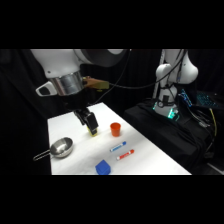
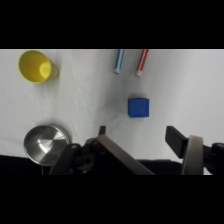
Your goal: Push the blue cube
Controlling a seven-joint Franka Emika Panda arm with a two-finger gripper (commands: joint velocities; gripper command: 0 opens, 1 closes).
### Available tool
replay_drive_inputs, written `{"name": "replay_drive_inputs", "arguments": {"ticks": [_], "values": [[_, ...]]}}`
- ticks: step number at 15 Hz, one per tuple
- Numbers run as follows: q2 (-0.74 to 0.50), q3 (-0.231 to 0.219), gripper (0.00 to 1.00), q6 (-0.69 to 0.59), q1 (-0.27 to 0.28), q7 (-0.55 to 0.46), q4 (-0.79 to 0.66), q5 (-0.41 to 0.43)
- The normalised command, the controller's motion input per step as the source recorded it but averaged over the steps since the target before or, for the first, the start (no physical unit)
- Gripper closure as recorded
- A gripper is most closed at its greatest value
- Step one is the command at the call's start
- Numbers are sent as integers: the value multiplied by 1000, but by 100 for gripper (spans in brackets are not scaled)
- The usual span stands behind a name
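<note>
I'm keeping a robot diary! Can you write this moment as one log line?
task: push blue cube | end effector: open, above table, no contact | cube: on the table, untouched | nearby: two markers

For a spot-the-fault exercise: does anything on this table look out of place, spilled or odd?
Nothing looks spilled or damaged. Nor does the cube stand out: it sits well in on the table, with white surface all around it.

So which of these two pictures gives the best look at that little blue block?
The wrist view: the blue cube sits near the middle, whole and unobstructed on the white table, just below two markers. In the side view it lies at the picture's bottom edge, small and seen at a slant.
</note>
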Motion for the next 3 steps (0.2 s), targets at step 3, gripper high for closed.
{"name": "replay_drive_inputs", "arguments": {"ticks": [3], "values": [[-98,-39,0,-262,0,-16,128,57]]}}
